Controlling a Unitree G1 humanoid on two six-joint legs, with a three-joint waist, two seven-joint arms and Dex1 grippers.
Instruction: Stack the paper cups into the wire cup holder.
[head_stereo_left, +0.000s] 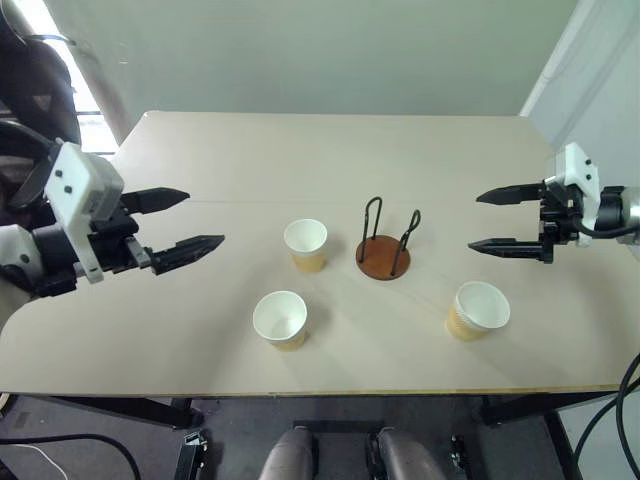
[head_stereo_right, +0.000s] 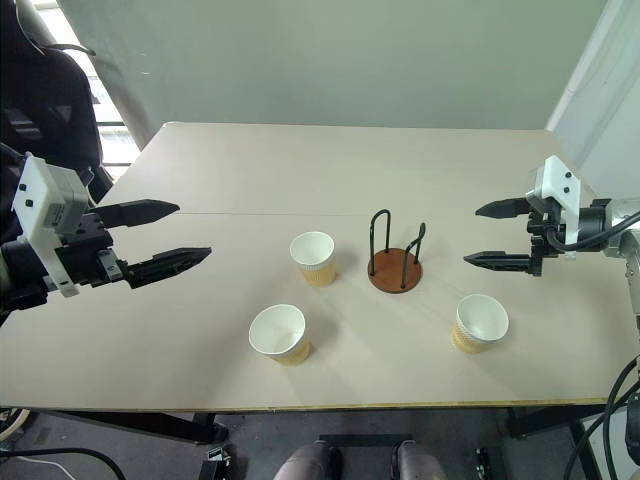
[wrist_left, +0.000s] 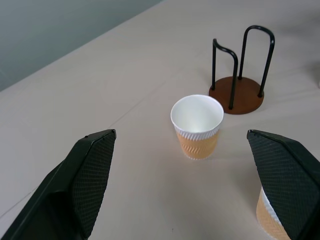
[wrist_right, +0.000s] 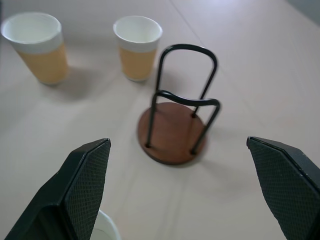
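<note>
Three paper cups stand upright and apart on the beige table (head_stereo_left: 230, 170): one (head_stereo_left: 306, 244) just left of the wire cup holder (head_stereo_left: 385, 245), one (head_stereo_left: 280, 319) nearer the front edge, one (head_stereo_left: 478, 310) at the front right. The holder, two black wire loops on a brown disc, is empty. My left gripper (head_stereo_left: 185, 221) hovers open over the table's left side, pointing toward the cups, nothing between its fingers. My right gripper (head_stereo_left: 495, 220) hovers open on the right, pointing at the holder (wrist_right: 178, 111), also empty. The left wrist view looks at the middle cup (wrist_left: 197, 125).
The table's front edge runs close below the two nearer cups. A dark chair (head_stereo_right: 50, 90) stands off the far left corner. A wall lies behind the table. A black cable (head_stereo_left: 628, 400) hangs by the right edge.
</note>
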